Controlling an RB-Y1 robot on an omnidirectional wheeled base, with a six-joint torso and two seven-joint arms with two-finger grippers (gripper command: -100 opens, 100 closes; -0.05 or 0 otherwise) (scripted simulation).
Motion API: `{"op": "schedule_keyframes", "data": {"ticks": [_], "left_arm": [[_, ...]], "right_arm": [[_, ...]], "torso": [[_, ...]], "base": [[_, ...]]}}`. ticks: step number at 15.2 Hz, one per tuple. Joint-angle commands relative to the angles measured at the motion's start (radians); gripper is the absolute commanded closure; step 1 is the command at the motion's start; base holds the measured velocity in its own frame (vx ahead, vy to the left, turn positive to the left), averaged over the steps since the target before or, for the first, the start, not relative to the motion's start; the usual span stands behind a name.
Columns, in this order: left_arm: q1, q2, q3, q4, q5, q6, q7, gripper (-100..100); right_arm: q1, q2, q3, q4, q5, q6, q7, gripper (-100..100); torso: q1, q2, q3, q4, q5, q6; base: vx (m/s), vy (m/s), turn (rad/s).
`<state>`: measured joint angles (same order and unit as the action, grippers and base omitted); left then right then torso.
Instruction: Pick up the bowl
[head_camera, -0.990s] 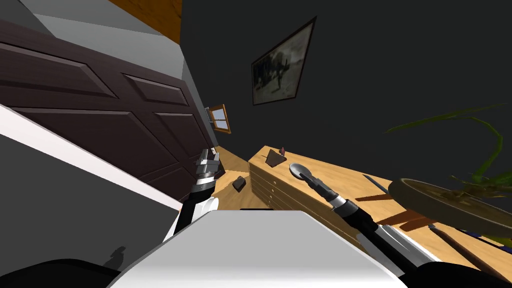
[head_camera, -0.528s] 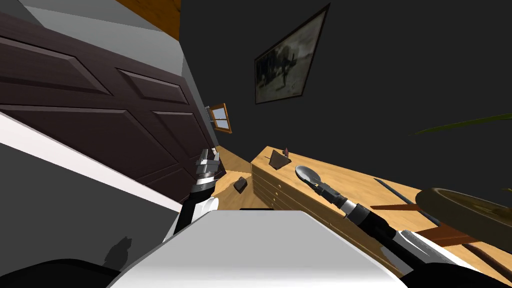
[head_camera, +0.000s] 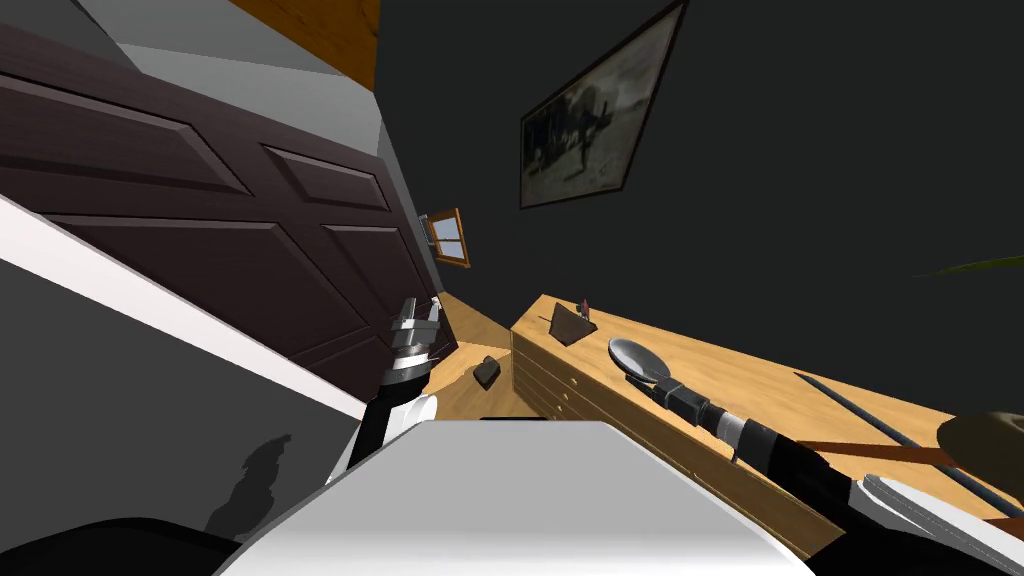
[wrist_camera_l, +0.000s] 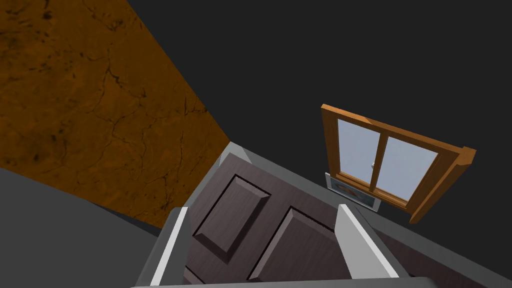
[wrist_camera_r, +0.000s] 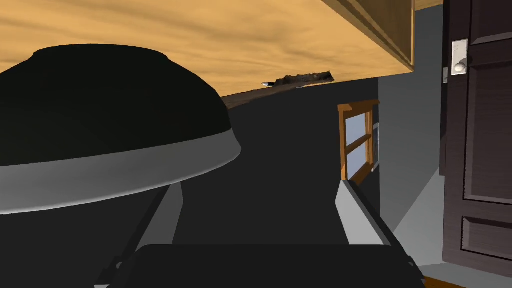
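The bowl (head_camera: 633, 355), grey inside and dark outside with a light grey rim, sits upright on the wooden dresser top (head_camera: 740, 375). My right arm reaches along the dresser, and my right gripper (head_camera: 655, 378) is at the bowl's near rim. In the right wrist view the bowl (wrist_camera_r: 100, 120) looms close, its rim covering the tip of one finger (wrist_camera_r: 167, 215). My right gripper (wrist_camera_r: 260, 215) is open and no part of the rim lies between its fingers. My left gripper (head_camera: 420, 315) hangs beside the dark door, open and empty (wrist_camera_l: 260, 240).
A dark panelled door (head_camera: 200, 230) stands on the left. A small dark object (head_camera: 570, 323) lies at the dresser's far end, another (head_camera: 487, 372) on the floor. A thin dark rod (head_camera: 880, 420) and a round olive pot (head_camera: 985, 440) are on the dresser's right.
My head view has swung, so the round pot and its plant slid toward the right edge. My right gripper stays at the bowl's rim. The left arm has not moved.
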<state>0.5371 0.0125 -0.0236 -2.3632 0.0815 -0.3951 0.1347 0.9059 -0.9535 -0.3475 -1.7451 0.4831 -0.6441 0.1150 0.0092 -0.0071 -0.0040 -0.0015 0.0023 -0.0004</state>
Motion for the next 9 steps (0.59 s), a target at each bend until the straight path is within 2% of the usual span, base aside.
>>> {"op": "schedule_keyframes", "data": {"ticks": [1,2,3,4,5,6,7,8,9], "left_arm": [[0.000,0.000,0.000,0.000,0.000,0.000,0.000,0],[0.000,0.000,0.000,0.000,0.000,0.000,0.000,0],[0.000,0.000,0.000,0.000,0.000,0.000,0.000,0],[0.000,0.000,0.000,0.000,0.000,0.000,0.000,0],[0.000,0.000,0.000,0.000,0.000,0.000,0.000,0],[0.000,0.000,0.000,0.000,0.000,0.000,0.000,0],[0.000,0.000,0.000,0.000,0.000,0.000,0.000,0],[0.000,0.000,0.000,0.000,0.000,0.000,0.000,0],[0.000,0.000,0.000,0.000,0.000,0.000,0.000,0]], "right_arm": [[0.032,-0.050,-0.014,0.043,0.027,-0.004,0.010,-100],[0.032,-0.058,-0.014,0.043,0.027,-0.004,0.010,-100],[0.059,-0.086,-0.024,0.081,0.050,-0.009,0.020,-100],[0.059,-0.101,-0.024,0.081,0.050,-0.009,0.020,-100],[0.087,-0.127,-0.033,0.117,0.073,-0.014,0.030,-100],[0.087,-0.142,-0.033,0.119,0.073,-0.014,0.030,-100],[0.116,-0.170,-0.040,0.144,0.095,-0.020,0.040,-100],[0.116,-0.182,-0.040,0.156,0.095,-0.020,0.040,-100],[0.144,-0.212,-0.047,0.180,0.117,-0.025,0.049,-100]], "torso": [[0.000,0.000,0.000,0.000,0.000,0.000],[0.001,-0.002,-0.001,0.000,0.000,0.000],[0.001,-0.003,-0.002,-0.001,0.000,0.000],[0.000,-0.002,-0.001,-0.001,0.000,0.000],[0.000,-0.001,-0.001,0.000,0.000,0.000],[0.000,-0.001,-0.001,0.000,0.000,0.000],[0.000,0.001,0.000,0.000,0.000,0.000],[0.001,0.000,0.000,0.000,-0.001,0.000],[-0.001,0.000,-0.001,0.000,-0.001,-0.001]], "base": [[0.150,0.134,0.144],[0.143,0.129,0.105],[0.119,0.110,0.070],[0.102,0.097,0.038],[0.098,0.115,0.061],[0.082,0.115,0.051],[0.088,0.129,0.041],[0.091,0.115,0.020],[0.098,0.115,0.055]]}}
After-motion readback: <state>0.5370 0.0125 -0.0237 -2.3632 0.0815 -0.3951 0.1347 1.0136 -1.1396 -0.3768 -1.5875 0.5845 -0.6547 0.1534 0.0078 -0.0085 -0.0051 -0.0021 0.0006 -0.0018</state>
